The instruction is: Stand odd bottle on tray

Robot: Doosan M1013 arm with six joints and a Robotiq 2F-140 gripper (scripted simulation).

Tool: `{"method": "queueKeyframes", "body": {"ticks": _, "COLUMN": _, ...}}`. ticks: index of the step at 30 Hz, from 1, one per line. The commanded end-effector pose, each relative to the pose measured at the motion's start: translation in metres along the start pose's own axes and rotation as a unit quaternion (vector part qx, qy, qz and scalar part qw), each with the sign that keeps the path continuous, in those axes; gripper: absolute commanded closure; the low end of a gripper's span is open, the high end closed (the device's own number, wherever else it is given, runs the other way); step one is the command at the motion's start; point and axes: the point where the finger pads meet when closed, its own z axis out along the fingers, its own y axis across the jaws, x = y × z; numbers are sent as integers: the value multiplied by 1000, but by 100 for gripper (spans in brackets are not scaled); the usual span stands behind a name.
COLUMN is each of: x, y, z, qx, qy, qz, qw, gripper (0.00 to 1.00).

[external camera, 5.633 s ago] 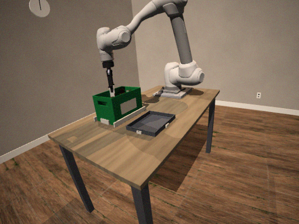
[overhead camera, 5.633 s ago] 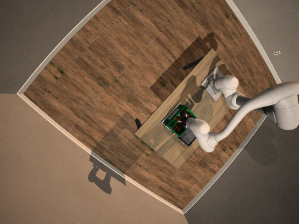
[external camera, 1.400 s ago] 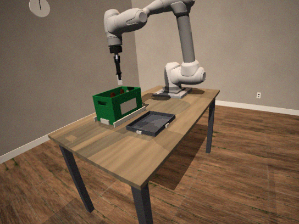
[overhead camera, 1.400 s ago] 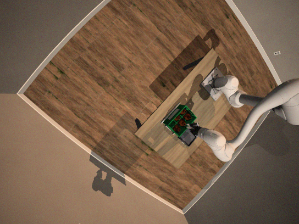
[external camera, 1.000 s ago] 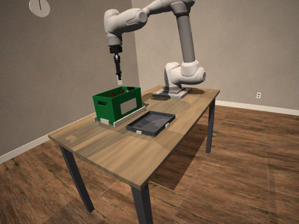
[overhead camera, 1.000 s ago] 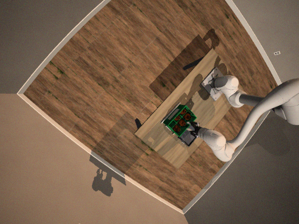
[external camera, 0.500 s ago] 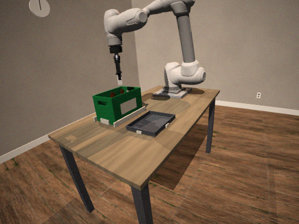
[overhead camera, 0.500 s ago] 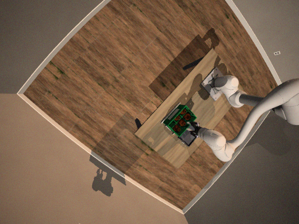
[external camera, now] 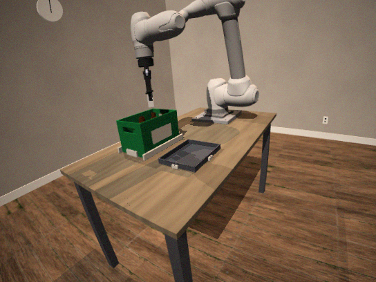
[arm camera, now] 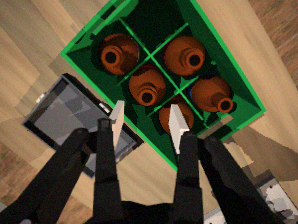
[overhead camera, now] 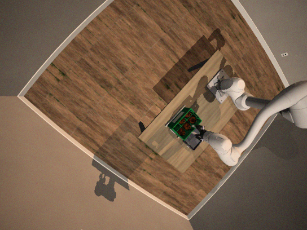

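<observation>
Bottles (arm camera: 120,54) crowd the green crate (overhead camera: 180,137) (external camera: 128,139) (arm camera: 218,36); the empty, part-open gripper (overhead camera: 201,132) (external camera: 151,99) (arm camera: 147,112), lowered off-centre, could knock a neck and tip one.

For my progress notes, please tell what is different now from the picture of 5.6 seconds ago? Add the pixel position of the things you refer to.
The end effector (overhead camera: 201,133) (external camera: 151,101) (arm camera: 147,112) moved up, from within the crate (external camera: 130,139) to above it, its fingers holding nothing. The crate and the tray (external camera: 195,169) stayed in place.
</observation>
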Motion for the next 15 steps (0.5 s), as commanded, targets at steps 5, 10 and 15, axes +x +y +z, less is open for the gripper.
{"method": "queueKeyframes", "body": {"ticks": 5, "x": 0, "y": 0, "z": 3, "qx": 0, "qy": 0, "qz": 0, "qw": 1000, "gripper": 62}}
{"method": "queueKeyframes", "body": {"ticks": 10, "x": 0, "y": 0, "z": 7, "qx": 0, "qy": 0, "qz": 0, "qw": 1000, "gripper": 62}}
{"method": "queueKeyframes", "body": {"ticks": 15, "x": 0, "y": 0, "z": 11, "qx": 0, "qy": 0, "qz": 0, "qw": 1000, "gripper": 62}}
